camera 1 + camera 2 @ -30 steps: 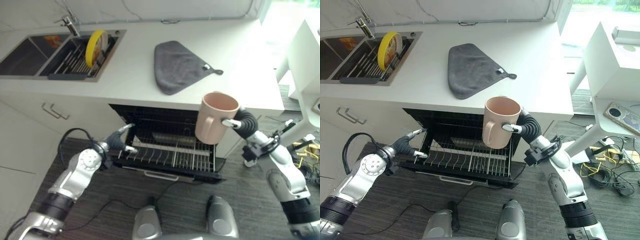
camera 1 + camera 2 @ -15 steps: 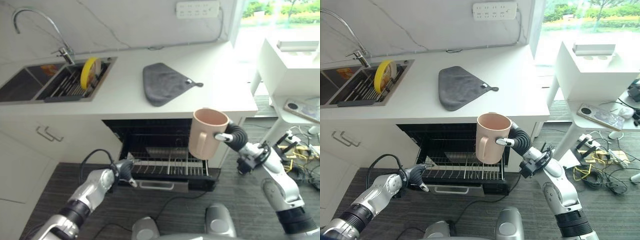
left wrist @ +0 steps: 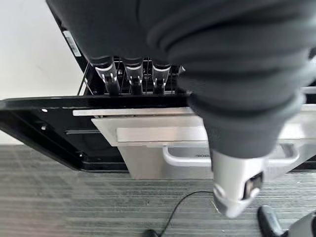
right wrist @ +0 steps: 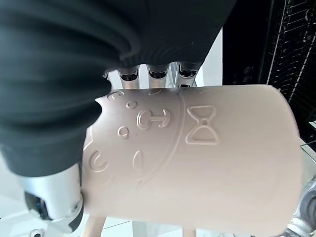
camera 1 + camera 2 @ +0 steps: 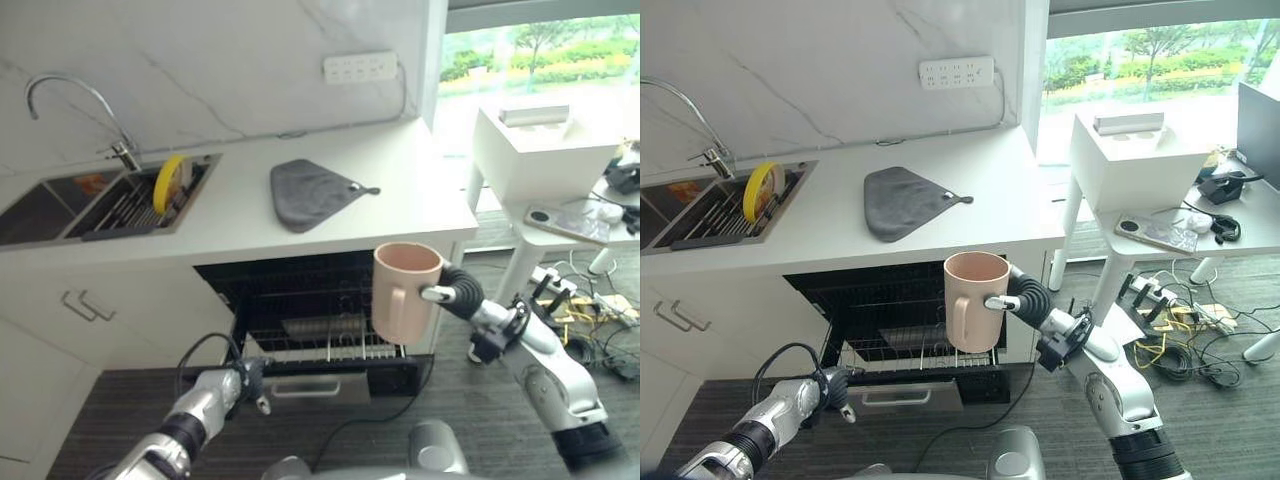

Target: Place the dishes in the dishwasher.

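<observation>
Right eye view: dishwasher (image 5: 910, 330) open under the counter (image 5: 840, 235), rack (image 5: 902, 350) pulled out, free floor (image 5: 970, 425) in front. Right hand (image 5: 1025, 297) is curled round the mug (image 5: 974, 300), upright, in the air off the rack's 3 o'clock corner, above counter height. Left hand (image 5: 828, 387) sits at the rack's 7 o'clock front lip, fingers (image 3: 133, 76) fairly straight, tips on the rim, gripping nothing. Yellow plate (image 5: 761, 190) stands in the sink (image 5: 700, 215) at 10 o'clock; grey cloth (image 5: 902, 200) lies on the counter.
</observation>
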You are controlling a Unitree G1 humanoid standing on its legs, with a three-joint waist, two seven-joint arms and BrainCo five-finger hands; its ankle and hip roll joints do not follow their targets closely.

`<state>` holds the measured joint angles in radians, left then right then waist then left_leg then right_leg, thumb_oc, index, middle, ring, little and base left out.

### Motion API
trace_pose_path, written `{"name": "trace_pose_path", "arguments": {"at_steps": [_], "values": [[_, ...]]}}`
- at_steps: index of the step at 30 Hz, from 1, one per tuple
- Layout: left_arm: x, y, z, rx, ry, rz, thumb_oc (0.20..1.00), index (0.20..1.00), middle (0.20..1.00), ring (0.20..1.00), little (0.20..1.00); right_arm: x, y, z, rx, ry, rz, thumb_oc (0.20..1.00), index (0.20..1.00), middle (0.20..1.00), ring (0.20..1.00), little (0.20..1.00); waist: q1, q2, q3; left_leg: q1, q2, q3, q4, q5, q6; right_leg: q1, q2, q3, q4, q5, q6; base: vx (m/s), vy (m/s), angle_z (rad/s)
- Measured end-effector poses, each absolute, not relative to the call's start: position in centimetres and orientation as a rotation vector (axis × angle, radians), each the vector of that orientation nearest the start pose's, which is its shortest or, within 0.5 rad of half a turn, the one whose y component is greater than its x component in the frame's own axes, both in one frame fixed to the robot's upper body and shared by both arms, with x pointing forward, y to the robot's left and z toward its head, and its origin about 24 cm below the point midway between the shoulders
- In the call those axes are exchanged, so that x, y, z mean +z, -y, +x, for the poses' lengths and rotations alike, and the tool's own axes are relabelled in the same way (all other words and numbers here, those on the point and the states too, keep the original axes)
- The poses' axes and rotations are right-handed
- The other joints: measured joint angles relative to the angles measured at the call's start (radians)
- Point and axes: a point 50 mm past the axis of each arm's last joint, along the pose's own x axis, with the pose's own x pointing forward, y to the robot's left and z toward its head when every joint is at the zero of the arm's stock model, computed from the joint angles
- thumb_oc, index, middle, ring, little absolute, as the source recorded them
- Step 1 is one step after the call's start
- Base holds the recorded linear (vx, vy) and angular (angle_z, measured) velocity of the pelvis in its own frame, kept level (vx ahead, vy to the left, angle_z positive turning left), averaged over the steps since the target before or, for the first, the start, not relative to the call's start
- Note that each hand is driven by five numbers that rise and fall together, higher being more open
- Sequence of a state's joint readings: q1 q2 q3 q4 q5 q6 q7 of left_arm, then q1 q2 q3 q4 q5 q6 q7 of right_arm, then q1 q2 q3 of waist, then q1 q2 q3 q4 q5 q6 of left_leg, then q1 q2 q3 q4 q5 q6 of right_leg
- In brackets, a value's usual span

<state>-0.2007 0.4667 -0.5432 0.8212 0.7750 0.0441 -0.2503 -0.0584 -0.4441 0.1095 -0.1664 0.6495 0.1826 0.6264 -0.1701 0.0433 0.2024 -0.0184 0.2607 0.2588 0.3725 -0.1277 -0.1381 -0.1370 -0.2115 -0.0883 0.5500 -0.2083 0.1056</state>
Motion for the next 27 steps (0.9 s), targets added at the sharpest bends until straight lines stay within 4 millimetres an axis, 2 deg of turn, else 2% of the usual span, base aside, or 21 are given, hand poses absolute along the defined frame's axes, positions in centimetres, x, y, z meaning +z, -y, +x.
{"name": "trace_pose_path", "arguments": {"at_steps": [4,7,11,13,17,19,24,27], "values": [[-9.6,-22.4,21.3,-0.781,-0.807,1.417,1.000,1.000,1.000,1.000,1.000,8.7,15.7,24.5,0.839,0.000,0.183,0.200,0.200,0.200,0.200,0.200,-0.001,0.005,-0.004,-0.016,0.000,-0.003,0.017,-0.005,0.003,-0.010,-0.002,0.001,0.010,0.000,0.000,0.00,0.033,0.01],[-9.1,-22.0,21.3,-0.827,-0.831,1.424,1.000,1.000,1.000,1.000,1.000,7.6,16.2,24.7,0.806,-0.051,0.171,0.200,0.200,0.200,0.200,0.200,0.004,0.008,-0.005,-0.020,-0.002,-0.005,0.017,-0.004,0.004,-0.013,-0.005,-0.001,0.010,0.000,0.000,-0.04,0.039,0.02],[-7.9,-21.1,21.4,-0.898,-0.829,1.415,1.000,1.000,1.000,1.000,1.000,7.1,17.8,25.0,0.752,-0.102,0.127,0.200,0.200,0.200,0.200,0.200,0.015,0.046,0.012,-0.077,-0.006,-0.030,0.055,0.000,0.005,-0.048,-0.010,-0.007,0.021,-0.001,0.001,-0.07,0.056,0.09],[-7.6,-20.6,21.4,-0.936,-0.830,1.411,1.000,1.000,1.000,1.000,1.000,6.4,18.3,25.2,0.720,-0.136,0.118,0.200,0.200,0.200,0.200,0.200,0.016,0.049,0.029,-0.091,-0.015,-0.034,0.059,-0.001,0.006,-0.063,-0.024,-0.009,0.034,-0.007,0.006,-0.04,0.020,0.09],[-7.6,-20.0,21.3,-0.970,-0.832,1.404,1.000,1.000,1.000,1.000,1.000,6.0,18.6,25.4,0.693,-0.160,0.107,0.200,0.200,0.200,0.200,0.200,0.028,0.079,0.061,-0.114,-0.016,-0.045,0.064,-0.003,0.006,-0.083,-0.024,-0.012,0.044,-0.008,0.005,-0.06,0.018,0.05],[-7.1,-19.7,21.7,-0.957,-0.806,1.398,1.000,1.000,1.000,1.000,1.000,5.5,19.1,25.8,0.663,-0.174,0.100,0.200,0.200,0.200,0.200,0.200,0.033,0.080,0.080,-0.140,-0.015,-0.062,0.072,0.000,0.003,-0.096,-0.024,-0.026,0.047,-0.009,0.003,-0.02,0.022,0.13],[-6.2,-19.3,23.0,-0.934,-0.762,1.399,1.000,1.000,1.000,1.000,1.000,6.2,19.1,27.1,0.638,-0.158,0.064,0.200,0.200,0.200,0.200,0.200,0.042,0.082,0.132,-0.161,-0.016,-0.082,0.101,-0.001,0.003,-0.098,-0.026,-0.034,0.048,-0.009,0.003,-0.03,0.024,0.09],[-5.0,-19.5,24.0,-0.907,-0.729,1.417,1.000,1.000,1.000,1.000,1.000,7.2,19.2,28.3,0.623,-0.129,0.025,0.200,0.200,0.200,0.200,0.200,0.044,0.083,0.166,-0.218,-0.018,-0.099,0.164,0.006,-0.006,-0.139,-0.025,-0.025,0.078,-0.010,0.002,-0.03,0.008,-0.03]]}}
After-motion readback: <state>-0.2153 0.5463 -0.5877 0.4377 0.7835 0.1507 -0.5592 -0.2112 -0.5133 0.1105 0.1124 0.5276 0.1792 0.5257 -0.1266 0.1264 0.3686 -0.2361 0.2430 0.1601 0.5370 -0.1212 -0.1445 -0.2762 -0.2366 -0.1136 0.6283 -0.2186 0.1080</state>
